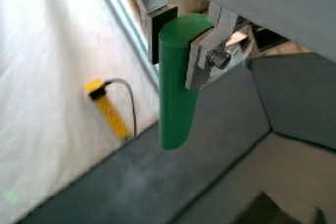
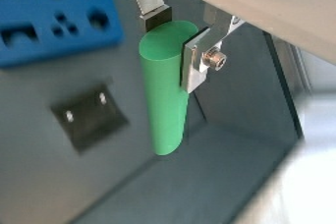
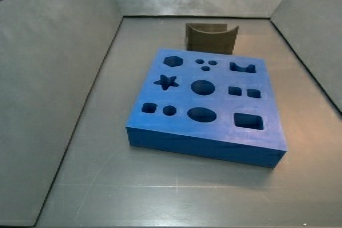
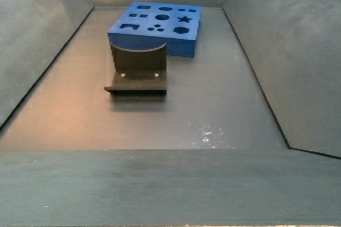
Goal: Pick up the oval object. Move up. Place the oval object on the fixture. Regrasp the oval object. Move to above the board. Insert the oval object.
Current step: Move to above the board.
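From my remote station I log the board [image 3: 207,107] as the landmark. In a wrist view it sits at the far left edge [image 2: 59,17], its cut-outs all unfilled; both side views confirm no piece is seated in any hole.

Next to the right in that wrist view is the fixture [image 2: 89,118], standing on the bin floor [image 4: 173,121] just beside the board and bare, so I judge that nothing has yet been set on it. In a side view it stands directly behind the board [image 3: 210,38].

Further right is the oval object [image 2: 167,90], hanging tilted from the claw [image 2: 175,39], well above the floor and off to the side of the board. The claw is clamped shut on the rod's upper end, one silver finger [image 1: 210,61] pressed flat against its side, leaving the long lower length free, presumably for setting onto the fixture.

Neither side view shows the claw or the rod, so I take it the arm is raised out of their frame, though I cannot confirm its height.
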Motion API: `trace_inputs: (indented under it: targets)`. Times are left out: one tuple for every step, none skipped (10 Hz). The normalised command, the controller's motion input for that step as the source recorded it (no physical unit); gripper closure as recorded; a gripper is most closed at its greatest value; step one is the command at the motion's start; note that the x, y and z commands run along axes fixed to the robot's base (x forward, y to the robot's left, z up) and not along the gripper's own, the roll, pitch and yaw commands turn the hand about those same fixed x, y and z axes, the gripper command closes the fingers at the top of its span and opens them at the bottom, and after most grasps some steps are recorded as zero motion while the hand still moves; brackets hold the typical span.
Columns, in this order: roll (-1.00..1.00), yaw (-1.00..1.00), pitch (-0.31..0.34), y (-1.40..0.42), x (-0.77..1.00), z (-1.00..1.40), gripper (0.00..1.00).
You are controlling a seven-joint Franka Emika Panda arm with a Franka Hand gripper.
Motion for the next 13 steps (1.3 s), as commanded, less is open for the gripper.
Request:
trace_inputs:
  targets:
    - [-0.49, 1.00, -0.012, -1.00, -0.38, -0.12, 1.00]
    - [-0.48, 1.00, -0.037, -1.00, -0.36, -0.12, 1.00]
    - [-0.46, 1.00, -0.067, -1.00, -0.35, -0.11, 1.00]
    - [-0.44, 1.00, -0.092, -1.00, -0.34, -0.11, 1.00]
    - [-0.43, 1.00, -0.114, -1.00, -0.33, -0.11, 1.00]
    - [-0.40, 1.00, -0.145, -1.00, -0.31, -0.09, 1.00]
    - [-0.39, 1.00, -0.171, -1.00, -0.30, -0.09, 1.00]
    - [-0.36, 1.00, -0.203, -0.76, -0.22, -0.08, 1.00]
    - [-0.36, 1.00, -0.221, -0.57, -0.16, -0.07, 1.00]
    - [-0.33, 1.00, -0.256, -0.28, -0.09, -0.04, 1.00]
    - [-0.32, 1.00, -0.276, -0.19, -0.08, -0.03, 1.00]
    - [-0.30, 1.00, -0.337, -0.05, -0.08, -0.01, 1.00]
    - [-0.29, 1.00, -0.366, -0.02, -0.08, -0.01, 1.00]
